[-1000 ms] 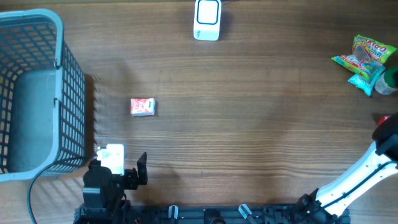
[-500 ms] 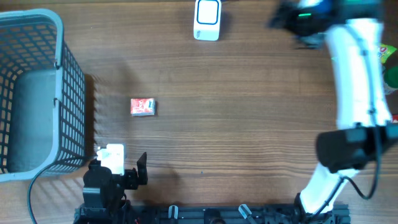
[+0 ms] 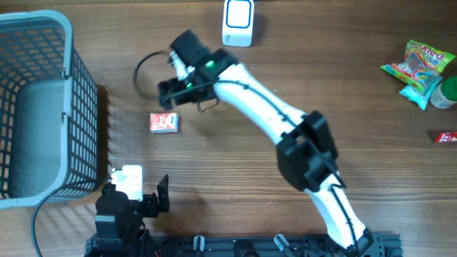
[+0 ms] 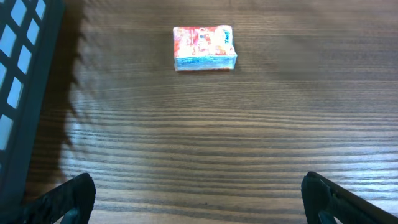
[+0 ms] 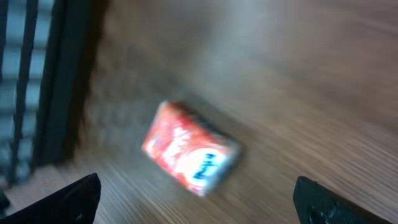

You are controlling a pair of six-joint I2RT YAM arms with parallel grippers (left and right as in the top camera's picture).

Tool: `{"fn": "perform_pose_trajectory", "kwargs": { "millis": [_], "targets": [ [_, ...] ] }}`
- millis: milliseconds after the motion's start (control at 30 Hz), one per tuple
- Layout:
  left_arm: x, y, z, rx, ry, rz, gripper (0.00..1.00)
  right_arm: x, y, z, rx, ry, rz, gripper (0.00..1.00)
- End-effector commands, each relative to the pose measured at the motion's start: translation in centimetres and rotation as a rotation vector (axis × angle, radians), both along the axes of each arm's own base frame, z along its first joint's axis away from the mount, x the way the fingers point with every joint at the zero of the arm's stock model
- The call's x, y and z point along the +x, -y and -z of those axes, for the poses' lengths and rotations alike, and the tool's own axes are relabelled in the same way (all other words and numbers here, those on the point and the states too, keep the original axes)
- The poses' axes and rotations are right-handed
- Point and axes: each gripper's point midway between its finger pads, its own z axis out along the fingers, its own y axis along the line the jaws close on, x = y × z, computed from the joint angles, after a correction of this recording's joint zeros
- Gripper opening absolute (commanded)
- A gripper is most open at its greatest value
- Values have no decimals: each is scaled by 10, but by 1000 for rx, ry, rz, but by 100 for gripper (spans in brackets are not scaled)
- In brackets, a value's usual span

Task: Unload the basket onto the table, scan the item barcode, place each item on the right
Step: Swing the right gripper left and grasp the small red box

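Stands barely begun, with right gripper [image 3: 168, 93] wide and empty just beside red packet [image 3: 163, 123]; remains to grasp, lift, present to scanner [image 3: 238, 21] behind tool.

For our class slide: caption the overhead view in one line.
Right arm's open fingers hover by the packet; scanner beyond, basket at left.

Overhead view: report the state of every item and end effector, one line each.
Red packet: lying flat on the table, not gripped.
Right end effector: open, hovering near the packet, holding nothing.
Left end effector: open, empty, near the table's front edge.
Basket: upright, nothing seen inside.
Scanner: standing at the far edge, untouched.
Snack bags: heaped at the right edge.
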Motion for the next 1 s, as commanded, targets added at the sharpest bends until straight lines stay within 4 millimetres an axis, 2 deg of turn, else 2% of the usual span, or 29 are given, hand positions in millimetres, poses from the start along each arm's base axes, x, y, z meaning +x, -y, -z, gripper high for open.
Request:
{"fn": "perform_pose_trajectory", "kwargs": {
  "millis": [0,100,200,367,500,600,667,800,900,967],
  "targets": [
    [0,0,0,13,5,9,100,-28,-10,39,-47,122,-419,100],
    [0,0,0,13,5,9,100,-36,1,53,-84,160,-595,100],
    [0,0,0,13,6,9,100,-29,4,53,-80,205,-648,99],
    [0,0,0,13,5,9,100,-23,-10,49,-40,337,-778,100],
    [0,0,0,13,6,9,100,-35,-20,46,45,343,-850,100],
    [0,0,0,13,5,9,100,-34,-24,50,63,346,-852,100],
    [0,0,0,13,5,9,100,-34,-24,60,58,338,-853,100],
    [0,0,0,13,5,9,100,-32,-17,102,-5,296,-850,100],
    [0,0,0,13,5,9,100,-34,-10,118,-42,263,-847,99],
    [0,0,0,13,5,9,100,-30,-3,123,-92,257,-827,91]
  ]
}}
